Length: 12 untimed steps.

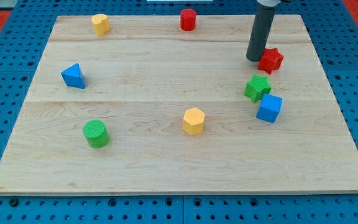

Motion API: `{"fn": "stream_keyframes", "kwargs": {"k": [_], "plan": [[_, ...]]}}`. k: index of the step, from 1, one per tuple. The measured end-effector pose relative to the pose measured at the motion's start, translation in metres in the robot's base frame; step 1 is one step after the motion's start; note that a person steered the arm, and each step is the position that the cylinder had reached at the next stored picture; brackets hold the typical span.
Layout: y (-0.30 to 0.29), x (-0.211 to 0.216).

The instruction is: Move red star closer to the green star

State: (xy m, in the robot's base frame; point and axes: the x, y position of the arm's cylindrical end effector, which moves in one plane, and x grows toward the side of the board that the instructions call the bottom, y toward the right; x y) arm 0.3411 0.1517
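The red star [271,60] lies on the wooden board at the view's upper right. The green star [257,88] lies just below it, a short gap apart, slightly to the left. My tip [254,59] stands right against the red star's left side, touching or nearly touching it. The rod rises from there to the view's top edge.
A blue cube [270,108] sits against the green star's lower right. A yellow hexagonal block [193,121] lies at centre bottom, a green cylinder [96,134] at lower left, a blue triangle [73,76] at left, a yellow block [100,24] and a red cylinder [188,19] near the top edge.
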Motion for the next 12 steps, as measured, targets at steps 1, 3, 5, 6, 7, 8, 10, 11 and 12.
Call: {"fn": "stream_keyframes", "kwargs": {"k": [1,3,5,6,7,8,10,11,12], "plan": [[0.024,-0.002],[0.034,-0.079],[0.108,-0.061],[0.091,-0.048],[0.077,-0.016],[0.077,0.016],[0.047,0.022],[0.023,0.021],[0.013,0.019]]}}
